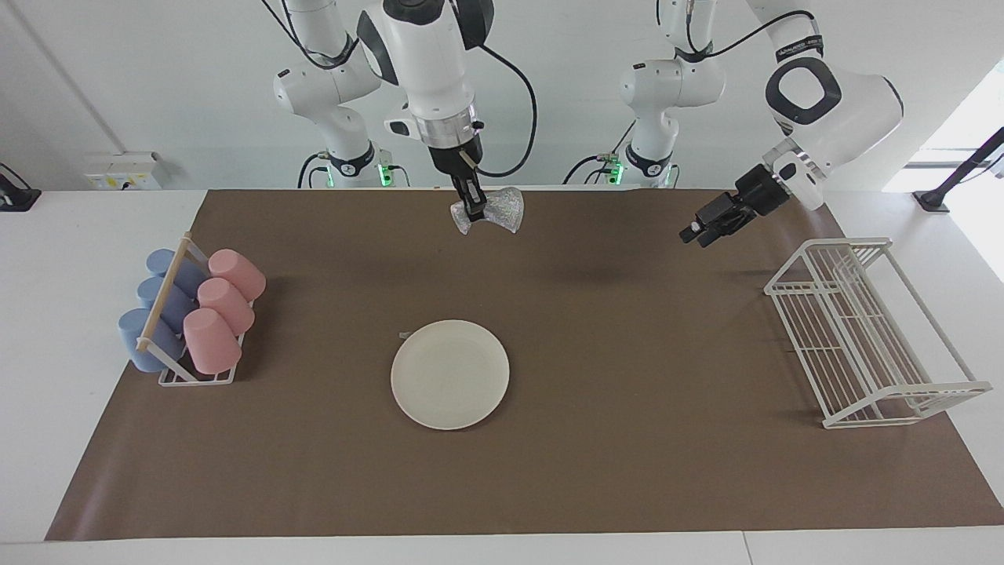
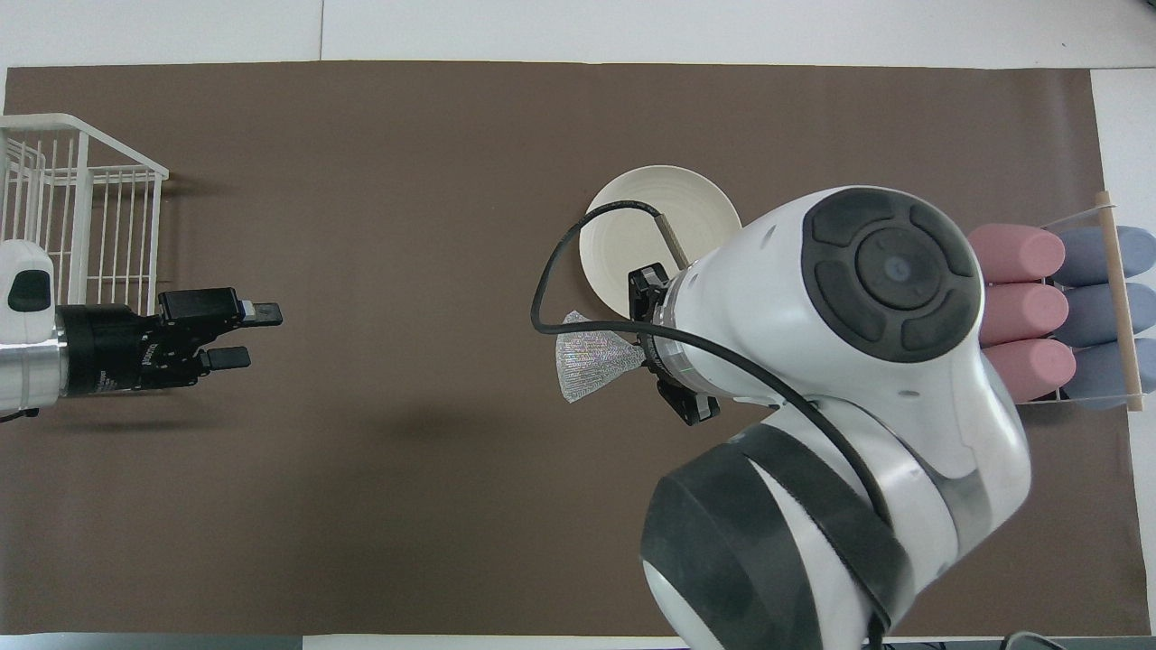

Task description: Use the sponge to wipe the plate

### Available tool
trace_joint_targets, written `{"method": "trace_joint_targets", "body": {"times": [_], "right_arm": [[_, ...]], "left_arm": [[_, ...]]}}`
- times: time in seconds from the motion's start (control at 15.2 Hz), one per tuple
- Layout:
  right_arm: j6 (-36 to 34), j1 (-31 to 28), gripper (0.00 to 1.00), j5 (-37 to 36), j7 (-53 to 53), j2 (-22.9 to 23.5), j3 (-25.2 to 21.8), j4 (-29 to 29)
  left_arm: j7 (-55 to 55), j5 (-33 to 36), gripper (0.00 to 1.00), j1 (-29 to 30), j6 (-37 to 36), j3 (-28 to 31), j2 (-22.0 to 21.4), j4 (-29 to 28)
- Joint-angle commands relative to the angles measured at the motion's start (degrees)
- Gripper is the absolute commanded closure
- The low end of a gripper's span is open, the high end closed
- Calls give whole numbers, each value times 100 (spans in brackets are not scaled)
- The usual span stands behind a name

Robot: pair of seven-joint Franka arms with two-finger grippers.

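While the cups (image 1: 192,314) lie on their sides in a small rack (image 1: 196,375) at the right arm's end of the table, pink ones stacked beside blue ones with a wooden rod across them, the brown mat (image 1: 627,471) spreads over most of the tabletop. Next along the facing view comes the plate (image 1: 450,374), cream-white and round, lying flat on the mat about midway between the two ends, with nothing on it and nothing touching it. Over the strip of mat between the plate and the robots hangs the right gripper (image 1: 473,213), raised high and pointing down, its fingertips pinched together on the middle of the sponge (image 1: 492,210). That silvery, glittery pad is squeezed into a bow shape, its two ends flaring out to either side of the fingers, and it is well clear of the plate and of the mat. In the overhead view the right arm's wrist covers part of the plate, and the sponge (image 2: 591,361) shows just off the plate's rim (image 2: 623,185).

Further along, the left gripper (image 1: 696,232) moves through the air over bare mat, fingers apart and holding nothing. At the left arm's end of the table stands the white wire dish rack (image 1: 867,333), resting partly on the mat.
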Motion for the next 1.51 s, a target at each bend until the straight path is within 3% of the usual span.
{"method": "trace_joint_targets", "body": {"times": [0.0, 0.33, 0.53, 0.92, 1.25, 1.38, 1.45], "right_arm": [[-269, 158, 100, -87, 555, 134, 28, 351], [-93, 590, 100, -289, 1548, 309, 37, 491], [-233, 880, 100, -324, 2295, 993, 37, 1421], [-480, 1056, 100, -860, 2412, 1127, 37, 1608], [-524, 1170, 100, -869, 2412, 1127, 37, 1608], [-524, 1179, 100, -869, 2420, 1127, 37, 1608], [-524, 1179, 100, -869, 2420, 1127, 37, 1608]], "left_arm": [[46, -929, 0, -2, -366, 18, 72, 155], [309, -2134, 0, -361, -657, -9, 45, 138], [695, -2583, 0, -713, -859, 0, 133, 129], [908, -2681, 0, -1144, -1193, -18, 441, 243], [908, -2919, 4, -1391, -780, -18, 555, 313], [917, -2884, 16, -1382, -833, -18, 564, 340], [917, -2857, 31, -1365, -885, -9, 564, 340]]}}
